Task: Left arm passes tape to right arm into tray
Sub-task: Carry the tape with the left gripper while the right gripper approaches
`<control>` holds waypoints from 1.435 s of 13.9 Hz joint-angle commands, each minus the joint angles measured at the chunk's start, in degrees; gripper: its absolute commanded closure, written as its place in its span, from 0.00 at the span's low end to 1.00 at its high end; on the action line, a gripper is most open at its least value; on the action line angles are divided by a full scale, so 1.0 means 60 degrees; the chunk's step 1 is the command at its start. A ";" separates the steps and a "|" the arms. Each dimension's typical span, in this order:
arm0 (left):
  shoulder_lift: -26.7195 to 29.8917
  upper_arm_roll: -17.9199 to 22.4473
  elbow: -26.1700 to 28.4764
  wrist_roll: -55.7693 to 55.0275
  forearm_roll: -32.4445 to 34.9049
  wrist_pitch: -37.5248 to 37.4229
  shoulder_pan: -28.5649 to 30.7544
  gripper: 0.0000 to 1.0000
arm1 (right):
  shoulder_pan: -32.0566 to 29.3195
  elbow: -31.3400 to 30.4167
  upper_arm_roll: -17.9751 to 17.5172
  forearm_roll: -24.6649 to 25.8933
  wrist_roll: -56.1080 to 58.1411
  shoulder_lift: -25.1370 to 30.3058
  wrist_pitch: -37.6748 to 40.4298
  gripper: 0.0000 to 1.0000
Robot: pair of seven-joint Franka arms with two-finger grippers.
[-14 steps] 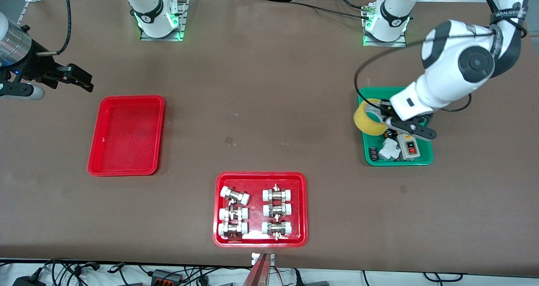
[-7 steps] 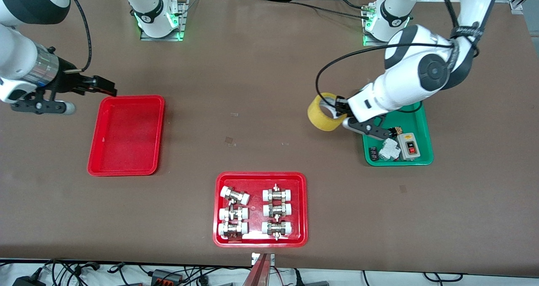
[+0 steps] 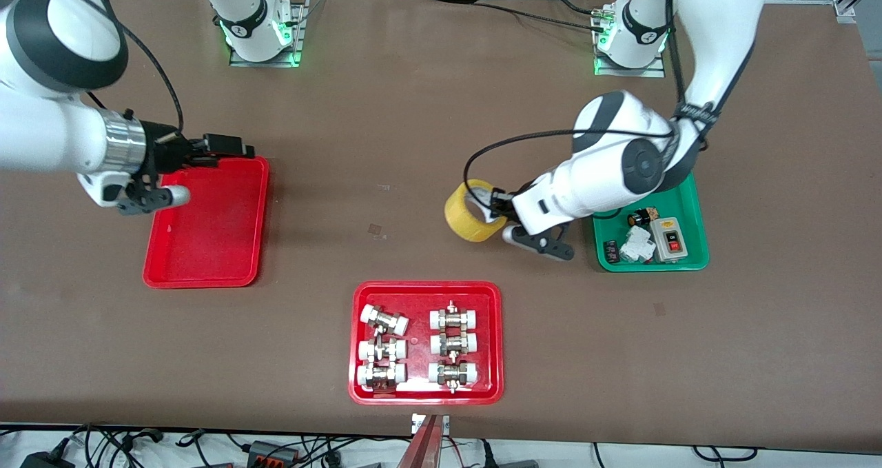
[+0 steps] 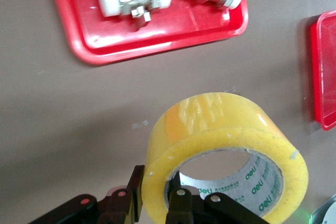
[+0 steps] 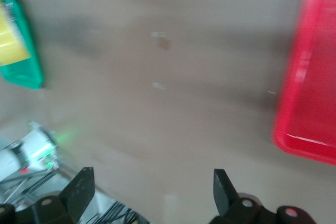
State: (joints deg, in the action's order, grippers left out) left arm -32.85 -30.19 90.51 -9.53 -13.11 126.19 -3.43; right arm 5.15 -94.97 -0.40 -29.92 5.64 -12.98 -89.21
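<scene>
The small parts in the green tray [image 3: 692,209] are perhaps switches, too small to tell.

Left end effector [image 3: 490,209] clamped — right end effector [image 3: 227,147] agape

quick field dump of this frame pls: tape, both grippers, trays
tape: yellow roll, off the table, held over bare tabletop beside the green tray
left gripper: shut on tape, fingers pinching the roll's wall
right gripper: open, empty, over the plain red tray's rim
plain red tray: nothing in it
wider red tray: six white-capped fittings, nearest the front camera
handover: not yet done
</scene>
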 commanded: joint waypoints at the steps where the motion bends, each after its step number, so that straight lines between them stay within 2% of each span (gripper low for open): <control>1: -0.0413 0.0094 -0.0451 -0.0111 -0.0101 0.0485 -0.0715 0.98 | 0.0153 0.0184 0.0038 -0.1147 0.0991 -0.0545 -0.0306 0.00; 4: -0.0750 0.0153 -0.0495 -0.0155 -0.0174 0.0750 -0.0849 0.99 | 0.0503 0.0184 0.0038 -0.2042 0.1767 -0.1131 -0.1082 0.00; 7: -0.1262 0.0182 -0.1065 -0.0827 -0.0130 0.1175 -0.1390 0.99 | 0.1059 0.0169 0.0038 -0.2614 0.2354 -0.1659 -0.2135 0.00; 11: -0.1643 0.0197 -0.1579 -0.2407 -0.0130 0.1583 -0.1902 0.99 | 0.1719 0.0198 0.0038 -0.3493 0.2458 -0.2113 -0.3249 0.00; 13: -0.1804 0.0226 -0.1565 -0.2689 -0.0130 0.2184 -0.2050 0.99 | 0.2012 0.0199 0.0038 -0.3538 0.2458 -0.2304 -0.3792 0.00; 17: -0.1849 0.0226 -0.1652 -0.4020 -0.0130 0.2259 -0.2285 0.99 | 0.2437 0.0257 0.0038 -0.3553 0.2458 -0.2685 -0.4613 0.00; 20: -0.1864 0.0226 -0.1653 -0.4037 -0.0115 0.2259 -0.2285 0.98 | 0.2628 0.0418 0.0038 -0.3553 0.2444 -0.2919 -0.4906 0.00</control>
State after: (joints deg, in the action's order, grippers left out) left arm -43.45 -29.45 82.70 -32.99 -13.11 139.83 -16.22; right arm 19.80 -94.10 -0.66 -49.89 19.14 -29.10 -117.47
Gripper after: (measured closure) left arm 0.775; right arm 0.000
